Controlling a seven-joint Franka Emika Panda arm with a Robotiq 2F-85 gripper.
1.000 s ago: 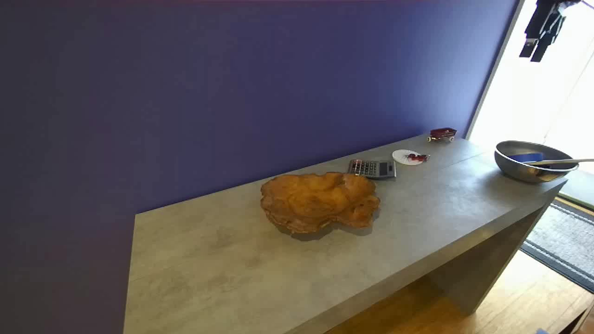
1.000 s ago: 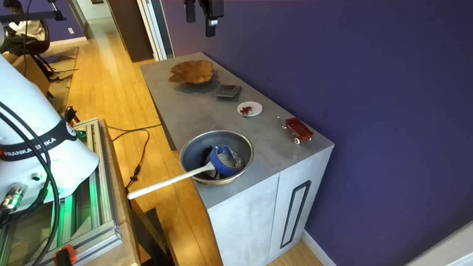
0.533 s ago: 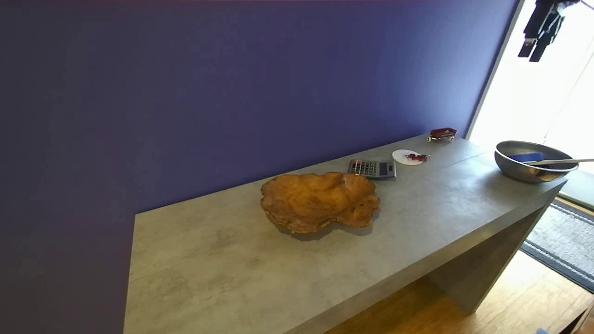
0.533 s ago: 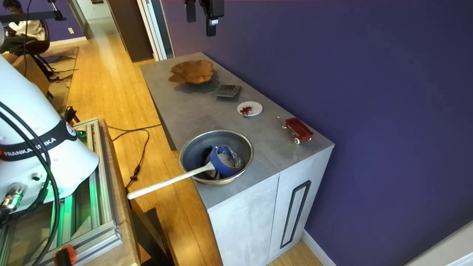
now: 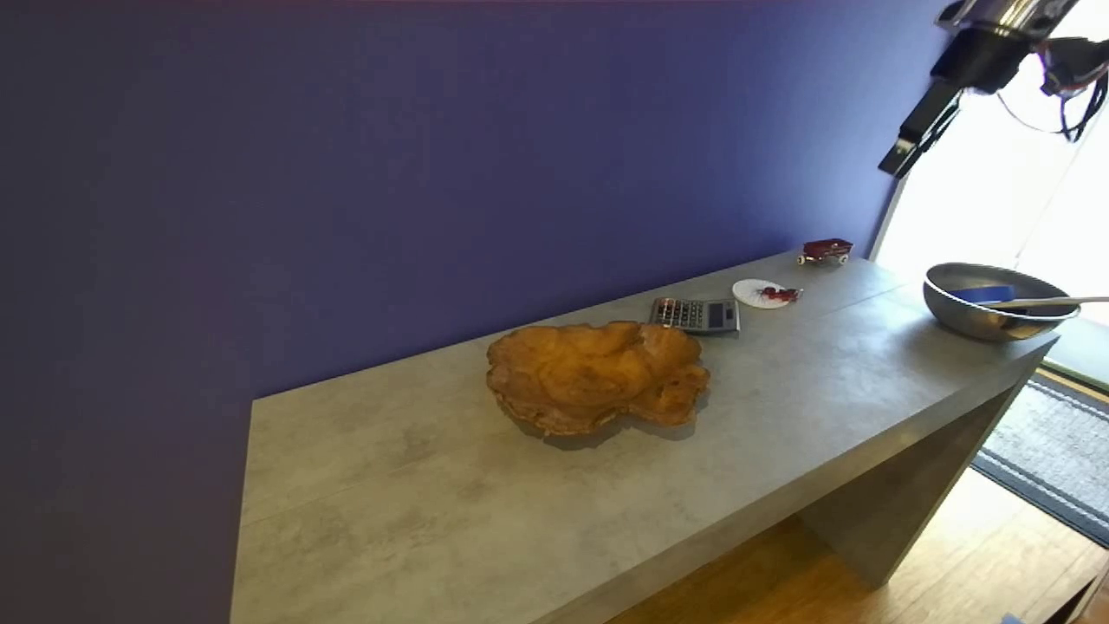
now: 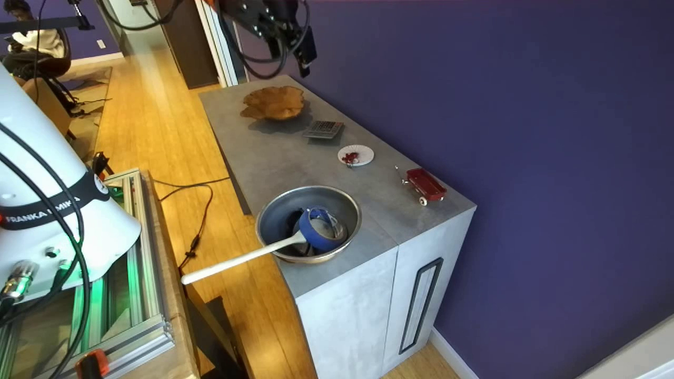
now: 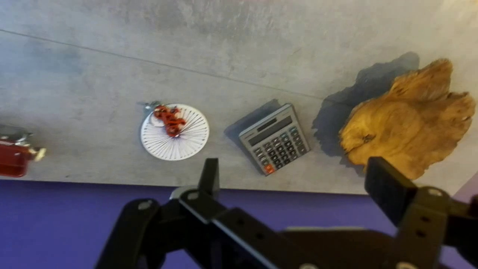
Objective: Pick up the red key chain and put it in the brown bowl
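The worktop (image 5: 433,485) and all that stands on it look the same as half a second ago. The gripper (image 7: 294,172) has moved: in both exterior views it is lower in the picture and set at a slant, with more of the wrist (image 5: 1005,17) in sight. It hangs higher than the brown bowl (image 5: 598,373) and well apart from it. The wrist view shows it spread wide, the two tips well apart.

The brown bowl is shallow, with a wavy rim. Well apart from it stand the metal bowl (image 6: 337,202), holding a blue ring (image 6: 313,235) and a long pale handle (image 6: 239,260), and the red wagon (image 6: 425,184). The calculator (image 7: 276,140) is just beside the brown bowl; beyond that, farther from the brown bowl, lies the white disc (image 7: 186,144), ringed with dark spokes. On the disc's side away from the brown bowl rests the key chain (image 7: 171,119): a small, lobed, glossy red trinket, its metal end sticking out past the disc's rim. Finer detail is too small to tell.
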